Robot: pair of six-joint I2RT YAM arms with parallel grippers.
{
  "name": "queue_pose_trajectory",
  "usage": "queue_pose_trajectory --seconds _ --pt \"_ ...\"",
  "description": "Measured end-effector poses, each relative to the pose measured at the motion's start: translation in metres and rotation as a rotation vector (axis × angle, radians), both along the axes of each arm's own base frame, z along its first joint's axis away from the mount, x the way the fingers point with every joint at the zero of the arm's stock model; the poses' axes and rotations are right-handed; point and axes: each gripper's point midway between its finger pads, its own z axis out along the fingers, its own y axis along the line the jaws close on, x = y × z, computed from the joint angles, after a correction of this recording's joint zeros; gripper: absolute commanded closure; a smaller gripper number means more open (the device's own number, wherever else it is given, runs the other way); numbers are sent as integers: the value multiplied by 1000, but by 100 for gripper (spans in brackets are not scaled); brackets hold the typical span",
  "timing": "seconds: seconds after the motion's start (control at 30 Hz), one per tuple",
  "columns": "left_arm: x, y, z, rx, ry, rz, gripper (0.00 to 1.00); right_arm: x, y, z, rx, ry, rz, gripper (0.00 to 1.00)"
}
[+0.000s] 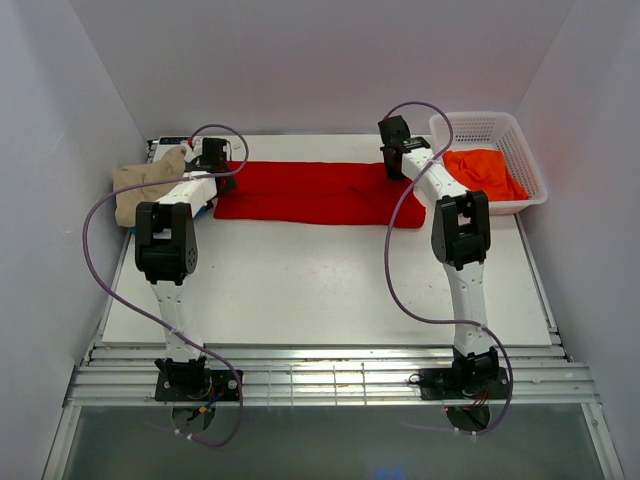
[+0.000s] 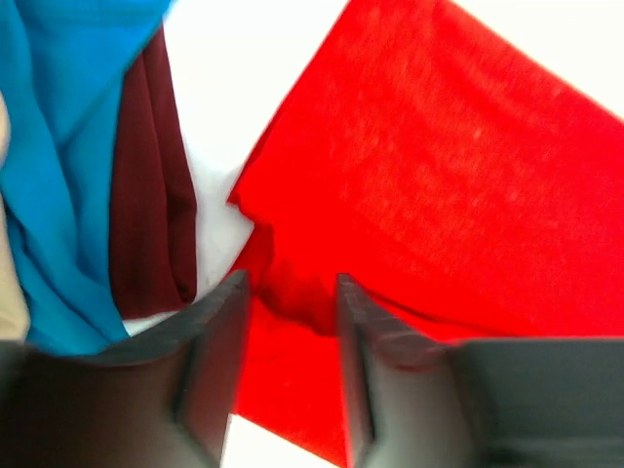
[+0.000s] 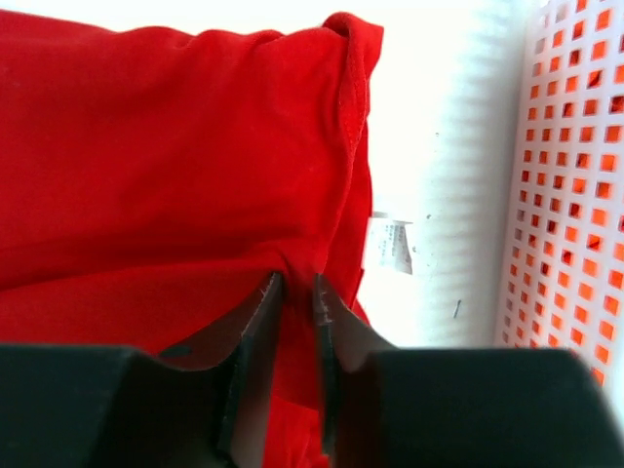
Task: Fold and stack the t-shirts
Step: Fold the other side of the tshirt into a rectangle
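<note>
We count five shirts, one of each colour, and one basket. The red shirt (image 1: 315, 192) lies folded into a long band across the far part of the table (image 1: 330, 280), running from one arm to the other. The orange shirt (image 1: 485, 172) sits crumpled inside the basket (image 1: 528, 155) at the far right corner. The tan shirt (image 1: 145, 185) lies bunched at the far left edge. From the left wrist we see two more just beside the red one's left end: a teal shirt (image 2: 58, 175) and a dark red shirt (image 2: 151, 214), touching each other, with a strip of bare table between them and the red cloth.

Two grippers are at work, one at each end of the band. The left gripper (image 2: 291, 283) has its jaws apart over the left end, with a raised ridge of red cloth standing in the gap. The right gripper (image 3: 297, 283) has its jaws nearly together and releases a fold at the right end, where the cloth puckers toward the tips. One white label (image 3: 390, 244) pokes out from the hem there, near the basket wall.
</note>
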Motion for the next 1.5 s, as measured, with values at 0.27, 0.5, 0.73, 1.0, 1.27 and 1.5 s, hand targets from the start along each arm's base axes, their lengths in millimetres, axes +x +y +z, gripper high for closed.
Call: queue_pose_trajectory --seconds 0.27,0.5,0.73,1.0,1.27,1.5 --pt "19 14 30 33 -99 93 34 17 -3 -7 -16 -77 -18 35" --pt "-17 2 54 30 -196 109 43 -6 -9 21 11 -150 -12 36" --pt "-15 -121 68 -47 -280 -182 60 -22 27 69 154 -227 115 40" --pt "-25 -197 -27 -76 -97 -387 62 -50 67 5 220 -62 246 43" --pt "-18 -202 -31 -76 -100 -401 63 -58 72 -30 226 22 266 54" --pt "-20 -202 -33 -80 -111 -400 64 -60 73 -34 220 35 277 92"
